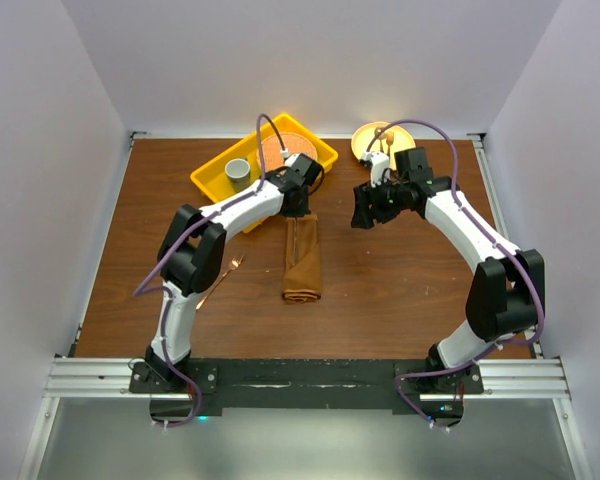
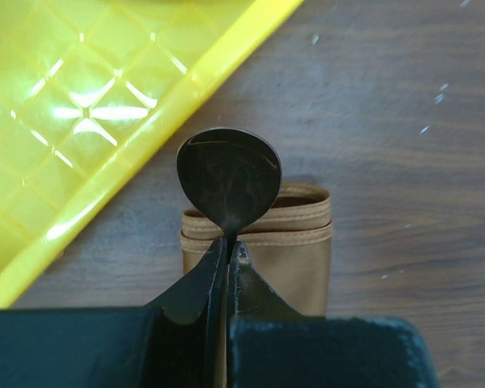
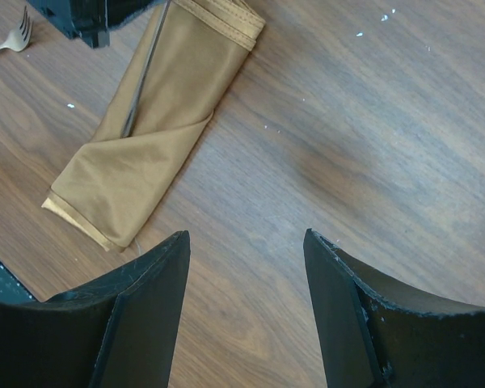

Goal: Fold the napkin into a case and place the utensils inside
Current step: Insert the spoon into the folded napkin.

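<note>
One spoon clenched in left pincer at case end, right pincer released

The brown wooden desk carries a folded rust-brown pouch. Its far end lies right under the left pincer, and it runs from there toward the arm bases. A yellow tray sits just beyond and left of that pincer. A yellow plate lies beyond the right pincer. A fork lies left of the pouch.

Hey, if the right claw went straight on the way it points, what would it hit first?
Most likely bare table: the open right claw aims at wood beside the folded napkin, with nothing visibly between.
</note>
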Controlling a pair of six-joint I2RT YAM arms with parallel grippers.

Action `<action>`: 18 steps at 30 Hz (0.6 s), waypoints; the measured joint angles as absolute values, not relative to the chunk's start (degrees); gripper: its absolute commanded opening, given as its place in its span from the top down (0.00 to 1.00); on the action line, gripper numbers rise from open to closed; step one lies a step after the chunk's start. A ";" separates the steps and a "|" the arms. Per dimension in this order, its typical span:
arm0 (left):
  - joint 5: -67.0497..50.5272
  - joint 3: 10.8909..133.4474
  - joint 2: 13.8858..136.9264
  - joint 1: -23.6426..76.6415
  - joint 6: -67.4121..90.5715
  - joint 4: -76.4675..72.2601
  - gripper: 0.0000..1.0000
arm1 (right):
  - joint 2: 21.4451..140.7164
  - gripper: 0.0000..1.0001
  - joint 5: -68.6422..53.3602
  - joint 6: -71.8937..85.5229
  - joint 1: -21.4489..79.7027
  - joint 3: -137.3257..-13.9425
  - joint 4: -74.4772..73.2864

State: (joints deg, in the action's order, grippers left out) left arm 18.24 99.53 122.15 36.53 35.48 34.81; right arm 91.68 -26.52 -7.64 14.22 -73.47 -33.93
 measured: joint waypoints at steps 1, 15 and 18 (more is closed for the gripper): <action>18.15 99.04 122.15 36.56 35.59 35.03 1.00 | 91.68 0.37 -26.55 -7.57 14.22 -73.36 -33.93; 17.12 91.42 119.50 38.83 37.93 36.12 1.00 | 90.98 0.38 -26.72 -7.49 14.20 -71.33 -33.93; 17.19 91.00 118.15 39.16 38.04 36.27 1.00 | 90.56 0.42 -27.42 -7.49 14.17 -70.72 -33.87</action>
State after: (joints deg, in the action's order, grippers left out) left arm 17.19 91.00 118.15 39.16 38.04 36.27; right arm 90.56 -27.42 -7.49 14.17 -70.72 -33.87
